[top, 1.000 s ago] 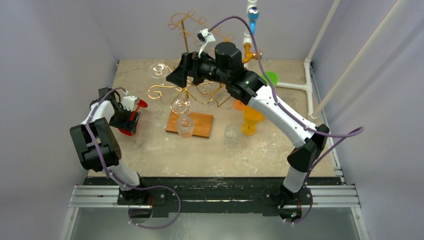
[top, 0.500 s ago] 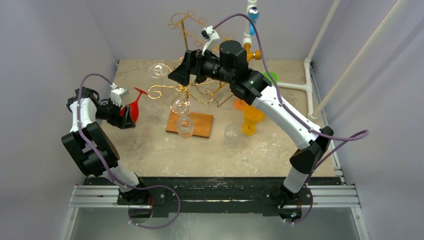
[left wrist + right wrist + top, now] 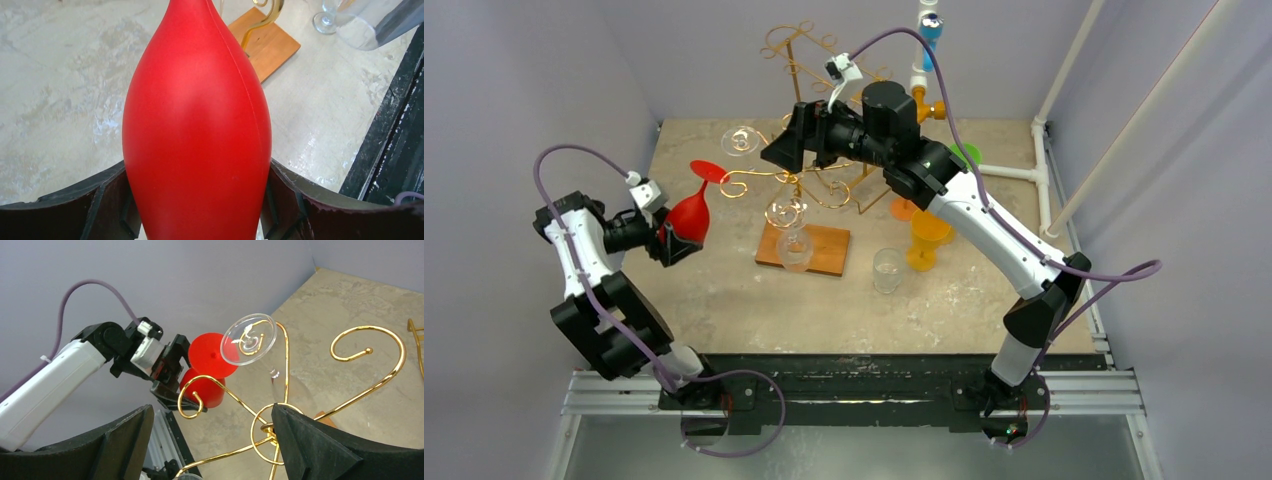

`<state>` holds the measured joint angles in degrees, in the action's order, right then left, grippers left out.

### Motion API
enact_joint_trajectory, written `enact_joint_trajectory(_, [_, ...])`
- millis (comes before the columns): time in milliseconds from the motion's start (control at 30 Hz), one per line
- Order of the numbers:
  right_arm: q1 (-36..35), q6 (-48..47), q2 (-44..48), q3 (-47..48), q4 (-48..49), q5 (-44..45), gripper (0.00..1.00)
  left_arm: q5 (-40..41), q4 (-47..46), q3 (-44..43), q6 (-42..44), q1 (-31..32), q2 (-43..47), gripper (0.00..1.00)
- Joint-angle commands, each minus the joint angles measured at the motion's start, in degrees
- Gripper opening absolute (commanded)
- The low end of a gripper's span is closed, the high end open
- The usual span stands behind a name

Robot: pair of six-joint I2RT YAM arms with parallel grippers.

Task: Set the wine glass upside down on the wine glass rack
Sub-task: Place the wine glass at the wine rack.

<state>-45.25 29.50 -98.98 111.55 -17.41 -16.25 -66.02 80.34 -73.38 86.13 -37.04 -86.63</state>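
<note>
We see the left jaws closed on the bowl of the red wine glass (image 3: 688,217), one finger on each side. The glass is off the surface (image 3: 724,295) and tilted, its foot raised toward the left scrolls of the gold wine glass rack (image 3: 796,185); we cannot tell whether it touches them. The right jaws stand wide apart, holding nothing, above the rack's middle. A clear glass (image 3: 795,250) hangs bowl-down from the rack's front arm.
</note>
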Motion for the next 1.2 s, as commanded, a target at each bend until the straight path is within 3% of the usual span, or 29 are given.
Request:
enact_joint_trajectory(0, [0.3, -1.0, 1.2, 3.1, -0.3, -1.8, 0.99, -10.6, 1.9, 2.5, 7.8, -1.5, 5.3, 0.37])
enact_joint_trajectory(167, [0.3, -1.1, 0.6, 3.4, -0.4, -2.0, 0.99, -19.2, 1.9, 1.1, 3.3, -4.0, 5.9, 0.35])
enact_joint_trajectory(367, [0.3, -0.9, 0.8, 3.0, -0.3, -2.2, 0.99, -24.1, -1.1, 4.0, 0.9, -5.0, 11.0, 0.31])
enact_joint_trajectory(467, [0.3, -0.9, 0.6, 3.3, -0.4, -2.2, 0.99, -25.1, -21.6, 8.6, -21.9, -4.9, 17.4, 0.30])
enact_joint_trajectory(600, [0.3, -0.9, 0.5, 3.4, -0.5, -2.2, 0.99, -25.1, -41.0, 14.2, -37.1, -3.5, 26.5, 0.29])
enact_joint_trajectory(767, [0.4, -0.9, 0.2, 3.1, -0.5, -2.2, 0.99, -25.1, -37.8, 12.7, -35.0, -0.1, 25.7, 0.23])
enact_joint_trajectory(867, [0.5, -0.9, 0.8, 2.4, -0.1, -2.0, 0.99, -25.0, -36.5, 12.8, -33.9, 3.4, 26.2, 0.12])
enact_joint_trajectory(933, [0.6, -0.8, 1.1, 2.2, 0.1, -1.9, 0.99, -25.0, -35.7, 13.3, -33.6, 4.6, 26.5, 0.00])
enact_joint_trajectory(1167, [0.8, -0.5, 1.4, 2.2, 0.3, -2.1, 0.99, -24.9, -33.0, 14.7, -31.8, 6.3, 26.5, 0.00])
